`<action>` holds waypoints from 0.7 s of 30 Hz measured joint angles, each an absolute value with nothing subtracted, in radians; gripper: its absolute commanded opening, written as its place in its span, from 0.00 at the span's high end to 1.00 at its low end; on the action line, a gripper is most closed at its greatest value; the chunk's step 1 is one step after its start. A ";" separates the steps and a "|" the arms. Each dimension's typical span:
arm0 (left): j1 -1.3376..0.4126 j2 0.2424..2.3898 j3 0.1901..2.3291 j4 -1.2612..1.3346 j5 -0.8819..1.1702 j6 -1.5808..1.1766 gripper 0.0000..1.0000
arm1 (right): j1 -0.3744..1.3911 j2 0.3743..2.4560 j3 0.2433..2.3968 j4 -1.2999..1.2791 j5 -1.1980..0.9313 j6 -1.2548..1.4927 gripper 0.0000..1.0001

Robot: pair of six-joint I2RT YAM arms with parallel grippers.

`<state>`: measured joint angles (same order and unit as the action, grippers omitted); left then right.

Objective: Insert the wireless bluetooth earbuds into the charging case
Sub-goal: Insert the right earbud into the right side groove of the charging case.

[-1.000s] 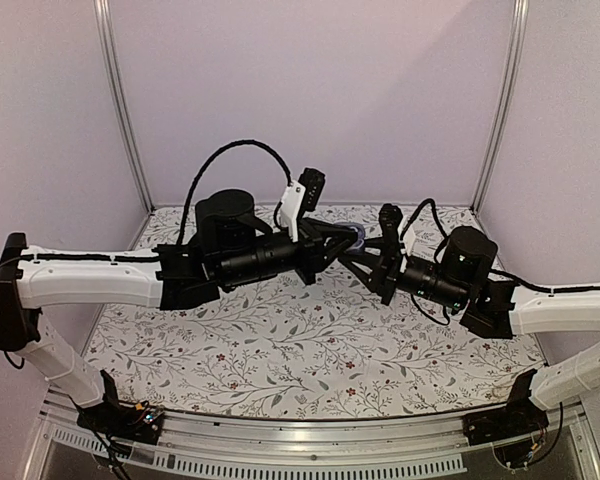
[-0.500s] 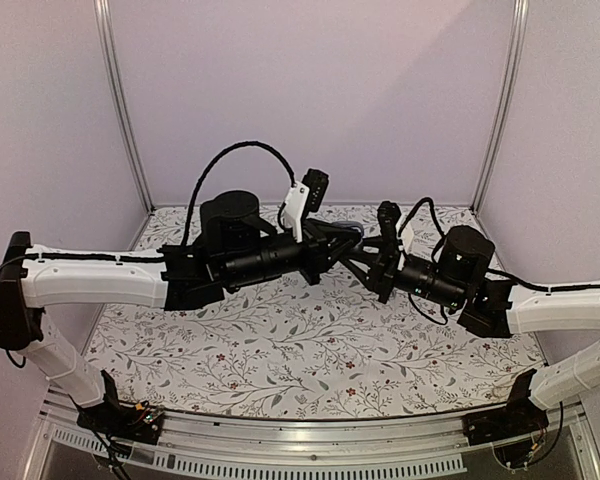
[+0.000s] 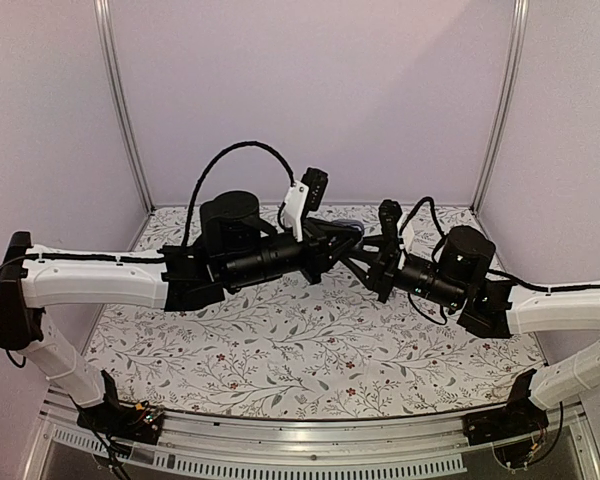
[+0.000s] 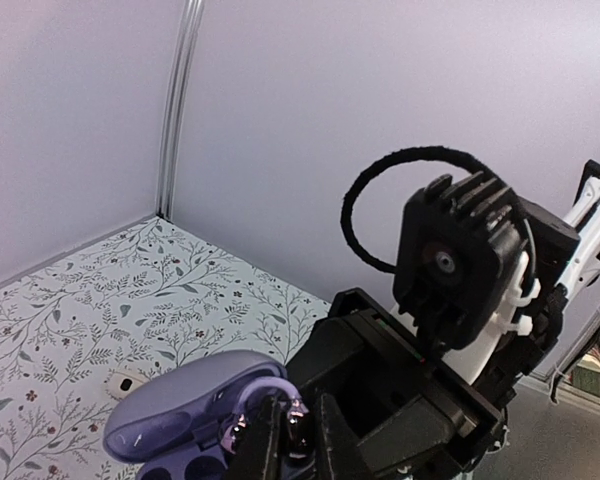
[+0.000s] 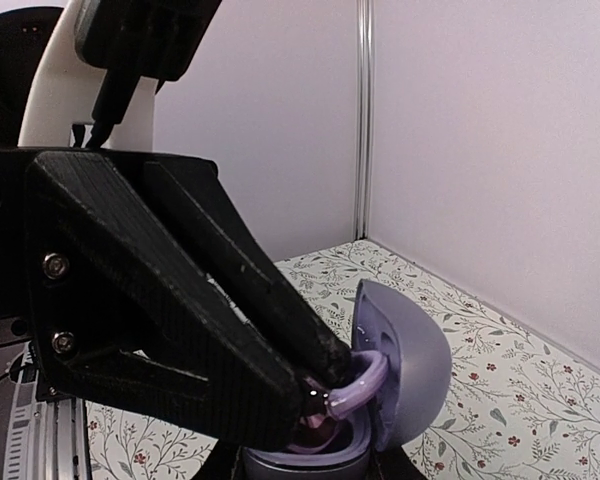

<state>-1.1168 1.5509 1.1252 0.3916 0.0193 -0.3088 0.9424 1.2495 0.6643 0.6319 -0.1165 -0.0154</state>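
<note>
The lavender charging case (image 5: 405, 385) stands open with its lid upright, its base held at the bottom of the right wrist view by my right gripper (image 5: 310, 472). It also shows in the left wrist view (image 4: 185, 415). My left gripper (image 4: 298, 445) is shut on a glossy purple earbud (image 4: 298, 428) with a lavender wing loop (image 5: 365, 385) and holds it at the mouth of the case, just inside the rim. A second glossy purple piece (image 4: 235, 433) sits beside it in the case. In the top view both grippers (image 3: 355, 243) meet mid-air above the back of the table and partly hide the case.
The floral mat (image 3: 280, 350) covers the table, with plain walls on three sides. A small white object (image 4: 130, 384) lies on the mat below the case. The right arm's black body (image 4: 450, 270) fills the space close behind the case.
The right gripper has barely moved with the case, its opening unchanged. The case, visible a second ago in the top view, is still partly in view.
</note>
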 measured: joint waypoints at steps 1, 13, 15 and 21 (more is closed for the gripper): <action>-1.117 1.551 1.125 0.392 0.019 -0.310 0.89 | 0.942 1.250 0.664 0.633 -0.116 -0.015 1.00; -1.118 1.546 1.118 0.400 0.015 -0.310 0.79 | 0.942 1.249 0.664 0.644 -0.098 0.004 1.00; -1.118 1.542 1.113 0.402 0.015 -0.310 0.78 | 0.942 1.249 0.664 0.645 -0.094 0.010 1.00; -1.118 1.535 1.110 0.403 0.023 -0.305 0.78 | 0.942 1.249 0.664 0.658 -0.085 0.022 1.00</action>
<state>-1.1179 1.5352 1.1103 0.4026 0.0235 -0.3054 0.9424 1.2491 0.6643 0.6579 -0.0849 0.0223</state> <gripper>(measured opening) 0.219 0.260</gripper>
